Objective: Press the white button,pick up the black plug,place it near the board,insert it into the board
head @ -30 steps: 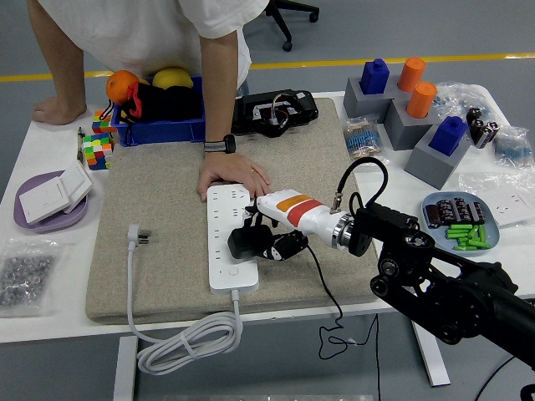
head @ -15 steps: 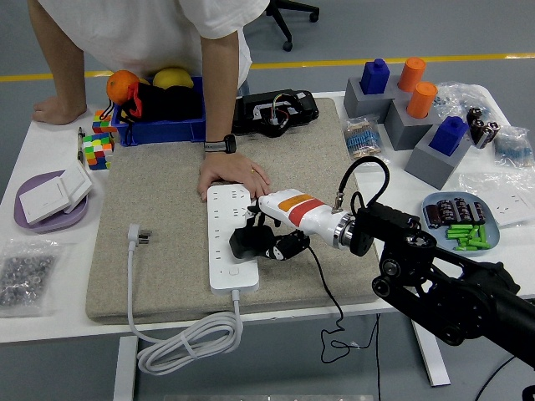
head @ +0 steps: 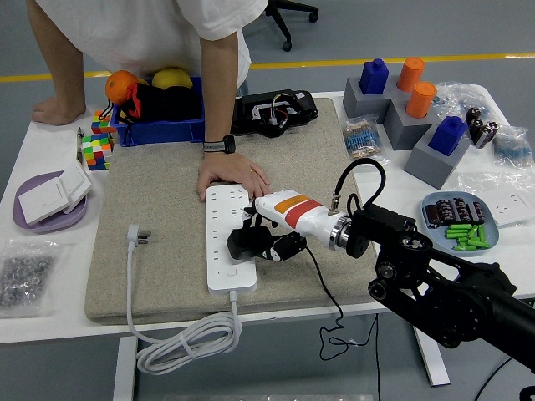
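Black plug clasped by the right robot hand over the white board; a person's hand steadies the board's far end.

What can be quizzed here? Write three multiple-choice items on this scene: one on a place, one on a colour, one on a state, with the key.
1. Where is the black plug?
A. Over the white power strip
B. In the blue bin
C. On the purple plate

2. What colour is the mat under the strip?
A. Red
B. Grey-beige
C. Green

3. What is the right robot hand doing?
A. Resting open
B. Gripping the plug
C. Pushing the mat

Key: 1 A, the plug sits over the strip's sockets. 2 B, the mat is grey-beige. 3 B, its fingers close around the plug.
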